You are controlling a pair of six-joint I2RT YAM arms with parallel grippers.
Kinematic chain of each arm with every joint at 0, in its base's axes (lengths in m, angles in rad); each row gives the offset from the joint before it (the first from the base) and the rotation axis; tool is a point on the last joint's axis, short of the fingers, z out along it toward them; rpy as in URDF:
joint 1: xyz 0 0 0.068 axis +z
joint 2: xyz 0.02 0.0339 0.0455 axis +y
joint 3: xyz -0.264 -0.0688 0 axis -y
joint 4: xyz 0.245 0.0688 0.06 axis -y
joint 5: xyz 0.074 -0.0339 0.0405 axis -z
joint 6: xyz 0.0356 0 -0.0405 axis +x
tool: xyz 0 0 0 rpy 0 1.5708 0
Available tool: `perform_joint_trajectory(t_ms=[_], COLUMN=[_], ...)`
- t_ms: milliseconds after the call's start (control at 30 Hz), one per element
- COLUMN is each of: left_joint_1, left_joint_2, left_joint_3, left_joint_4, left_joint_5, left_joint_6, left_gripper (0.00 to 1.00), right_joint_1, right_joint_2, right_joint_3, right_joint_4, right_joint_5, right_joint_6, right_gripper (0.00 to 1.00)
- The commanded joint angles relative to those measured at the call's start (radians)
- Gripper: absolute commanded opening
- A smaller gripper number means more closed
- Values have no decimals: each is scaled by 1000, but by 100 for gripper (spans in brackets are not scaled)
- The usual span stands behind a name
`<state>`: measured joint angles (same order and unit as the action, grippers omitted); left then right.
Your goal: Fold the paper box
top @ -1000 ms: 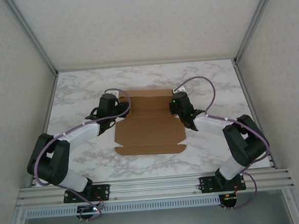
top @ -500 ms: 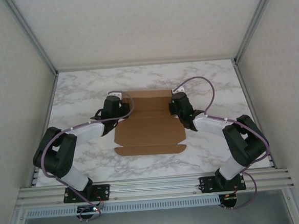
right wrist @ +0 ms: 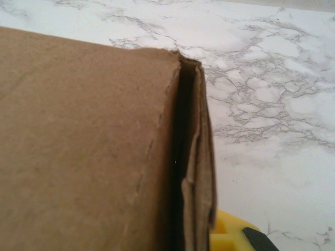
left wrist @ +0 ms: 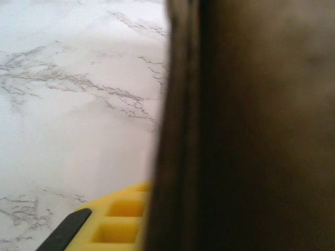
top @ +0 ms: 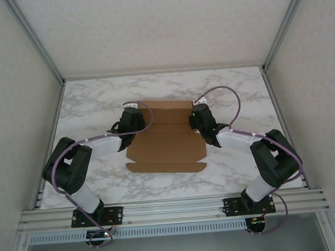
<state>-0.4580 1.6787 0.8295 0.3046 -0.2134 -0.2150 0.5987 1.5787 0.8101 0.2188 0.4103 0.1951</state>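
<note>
The left arm (top: 100,146) has swung inward, bringing the left jaws up against the left side flap of the paper box (top: 168,145). The box still lies mostly flat near the middle of the counter (top: 91,102). Close up, the flap's edge stands beside a yellow finger (left wrist: 123,222), but I cannot tell whether the left jaws have clamped it. The right jaws stay closed on the right side flap. With both sides attended, the side folds look about to begin.

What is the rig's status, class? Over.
Right gripper shut on paper box, right flap. Left gripper at left flap, grip unclear. Nothing in the way.
</note>
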Motion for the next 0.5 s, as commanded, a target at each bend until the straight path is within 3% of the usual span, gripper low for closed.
perform_joint_trajectory(t_ms=[0, 467], left_joint_1=[-13, -35], left_joint_2=[46, 88], left_joint_3=[19, 46], left_joint_4=[-78, -93], left_joint_5=[-96, -201], left_joint_6=[-70, -189], left_gripper=[6, 0], right_joint_1=[31, 75], right_joint_2=[-2, -24], right_joint_3=[-8, 23], right_joint_4=[-146, -210], right_joint_5=[-14, 110], right_joint_6=[21, 83], right_gripper=[0, 0])
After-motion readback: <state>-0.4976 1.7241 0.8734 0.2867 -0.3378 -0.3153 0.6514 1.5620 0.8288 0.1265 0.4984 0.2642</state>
